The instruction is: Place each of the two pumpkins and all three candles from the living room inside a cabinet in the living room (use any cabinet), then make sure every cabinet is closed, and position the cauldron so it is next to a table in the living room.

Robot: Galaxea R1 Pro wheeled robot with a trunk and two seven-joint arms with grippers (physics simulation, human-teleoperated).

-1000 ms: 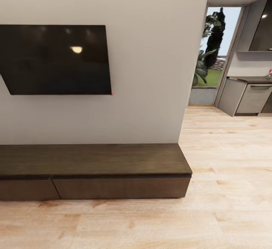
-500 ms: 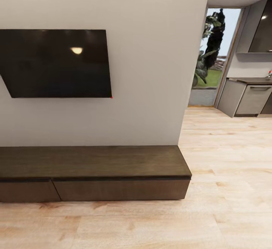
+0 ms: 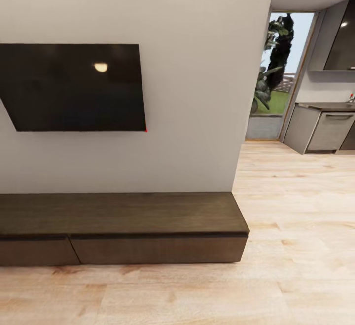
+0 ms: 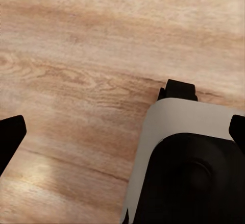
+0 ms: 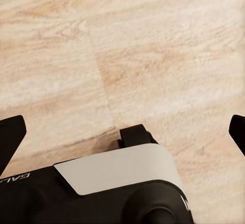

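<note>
The cabinet (image 3: 123, 214) is a long low dark-brown unit against the white wall, seen in the head view. Its two visible drawer fronts (image 3: 158, 250) sit flush and shut, and its top is bare. Pumpkins, candles and cauldron are out of view. In the left wrist view my left gripper (image 4: 122, 137) is open over the wood floor, its black fingertips (image 4: 9, 141) at the picture's edges with nothing between them. My right gripper (image 5: 122, 132) is likewise open above the floor, holding nothing.
A black TV (image 3: 74, 87) hangs on the wall above the cabinet. Light wood floor (image 3: 296, 246) stretches in front and to the right. Beyond the wall's corner are a glass door (image 3: 278, 73) and grey kitchen units (image 3: 325, 127). My white and black base (image 4: 189, 163) is below the grippers.
The whole head view has shifted: the TV and cabinet sit slightly lower in the picture, so the camera has moved. Nothing in the room has moved.
</note>
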